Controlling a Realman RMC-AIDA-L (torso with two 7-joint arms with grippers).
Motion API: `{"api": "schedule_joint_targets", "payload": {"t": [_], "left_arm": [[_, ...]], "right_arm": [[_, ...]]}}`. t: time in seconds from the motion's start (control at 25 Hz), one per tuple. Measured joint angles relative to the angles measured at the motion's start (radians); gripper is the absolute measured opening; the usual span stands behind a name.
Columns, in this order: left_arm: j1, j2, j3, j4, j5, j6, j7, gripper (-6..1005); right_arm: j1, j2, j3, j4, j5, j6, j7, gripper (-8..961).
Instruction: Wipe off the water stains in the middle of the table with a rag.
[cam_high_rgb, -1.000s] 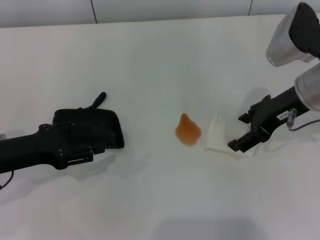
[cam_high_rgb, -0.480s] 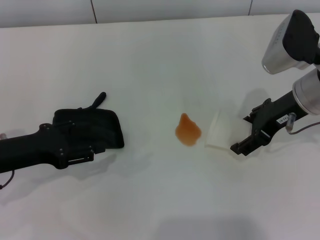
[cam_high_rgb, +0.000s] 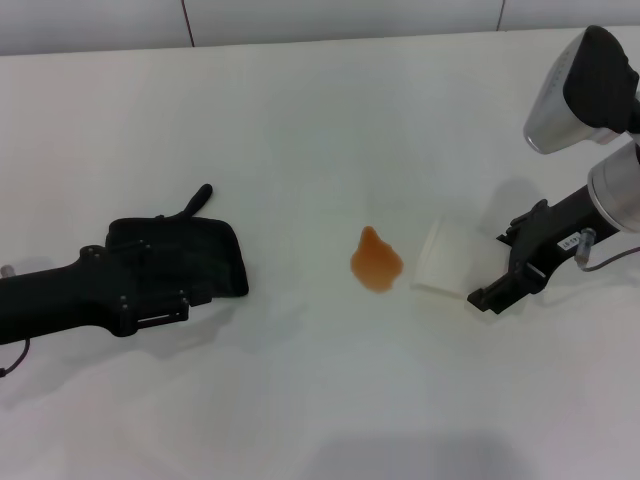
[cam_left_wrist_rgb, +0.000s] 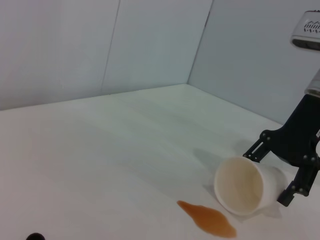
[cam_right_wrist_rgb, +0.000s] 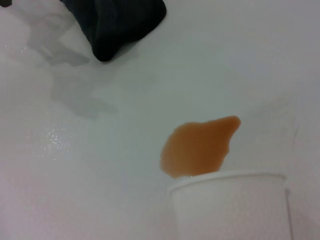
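**Right gripper low on the tabletop, left gripper held above it, spill untouched between them**

The white tabletop (cam_high_rgb: 300, 120) fills nearly the whole head view. At the left edge of that frame the left arm hovers, its left gripper (cam_high_rgb: 165, 285) over the black rag (cam_high_rgb: 200, 255); the black fingers merge with the black cloth, so I cannot tell how far they are spread or whether they grip it. The rag sits at middle left, its narrow tail pointing toward the upper right.

At the right edge, the right gripper (cam_high_rgb: 497, 280) rests just beside a translucent white cup (cam_high_rgb: 447, 257) lying on its side. Its fingers stand spread apart around the base end of the cup; the left wrist view shows one on either side, with no clear squeeze on the cup wall.

The water stains (cam_high_rgb: 375, 262), an orange teardrop puddle, lie just right of frame centre, right at the cup's open mouth and well apart from the rag.
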Motion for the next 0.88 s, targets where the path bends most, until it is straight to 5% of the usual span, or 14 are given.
{"api": "schedule_joint_targets", "payload": {"t": [0.44, 0.56, 0.88], "left_arm": [[0.0, 0.0, 0.0, 0.0, 0.0, 0.0, 0.0, 755], [0.001, 0.0, 0.0, 0.0, 0.001, 0.0, 0.0, 754], [0.001, -0.001, 0.0, 0.0, 0.001, -0.002, 0.0, 755]], "right_arm": [[0.002, 0.0, -0.009, -0.001, 0.0, 0.009, 0.004, 829], [0.003, 0.0, -0.009, 0.0, 0.0, 0.009, 0.004, 719], [0.003, 0.0, -0.009, 0.001, 0.0, 0.009, 0.004, 717]]}}
